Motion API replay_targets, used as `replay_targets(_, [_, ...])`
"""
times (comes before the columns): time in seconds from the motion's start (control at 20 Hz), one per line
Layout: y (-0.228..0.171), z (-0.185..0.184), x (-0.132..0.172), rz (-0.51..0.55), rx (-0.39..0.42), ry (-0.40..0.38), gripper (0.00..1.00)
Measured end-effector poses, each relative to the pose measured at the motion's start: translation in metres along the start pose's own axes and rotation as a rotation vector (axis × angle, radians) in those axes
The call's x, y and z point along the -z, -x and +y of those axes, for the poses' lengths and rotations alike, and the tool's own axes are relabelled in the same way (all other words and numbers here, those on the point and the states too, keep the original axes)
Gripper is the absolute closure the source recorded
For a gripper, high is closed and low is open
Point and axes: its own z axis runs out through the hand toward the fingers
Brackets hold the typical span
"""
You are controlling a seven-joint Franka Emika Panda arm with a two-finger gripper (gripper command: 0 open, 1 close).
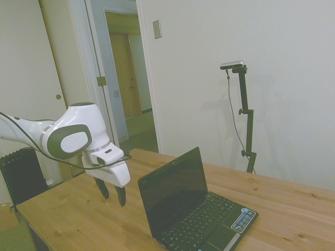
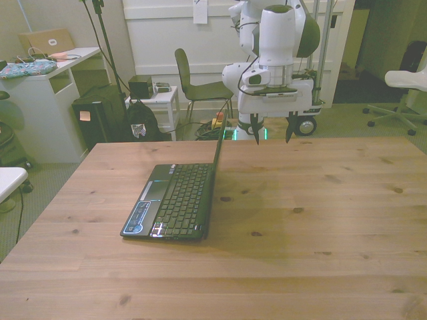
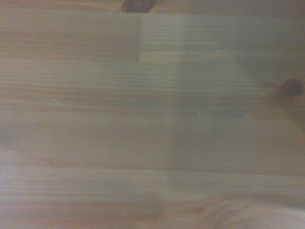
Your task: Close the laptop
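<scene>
Black laptop [image 2: 175, 200] open on the wooden tabletop [image 2: 320, 220], lid upright, toward the front view's left, hand [image 2: 273, 128] spread wide, empty, hovering behind the lid near the far edge, apart from it

Wrist cam: nothing but the light-brown wooden plank desk [image 3: 143, 124], grain running across the frame, slightly soft focus. One dark round knot [image 3: 292, 87] near an edge, part of another dark knot [image 3: 138, 5] cut off at the border. A straight joint between boards [image 3: 140, 38] is visible. Faint darker shadow patch [image 3: 267, 52] over one corner.
</scene>
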Motion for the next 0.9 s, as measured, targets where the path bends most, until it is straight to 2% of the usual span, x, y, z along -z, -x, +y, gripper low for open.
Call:
replay_targets(0.2, [0.0,-0.005,-0.001,0.002,-0.032,0.005,0.0])
replay_targets(0.35, [-0.005,-0.026,0.005,0.021,-0.046,0.003,0.0])
replay_targets(0.6, [-0.039,-0.06,0.032,0.067,-0.077,-0.024,0.0])
replay_targets(0.8, [-0.066,-0.073,0.05,0.082,-0.11,-0.026,0.0])
replay_targets(0.85, [-0.073,-0.075,0.051,0.085,-0.122,-0.023,1.0])
replay_targets(0.9, [-0.079,-0.076,0.052,0.084,-0.131,-0.022,1.0])
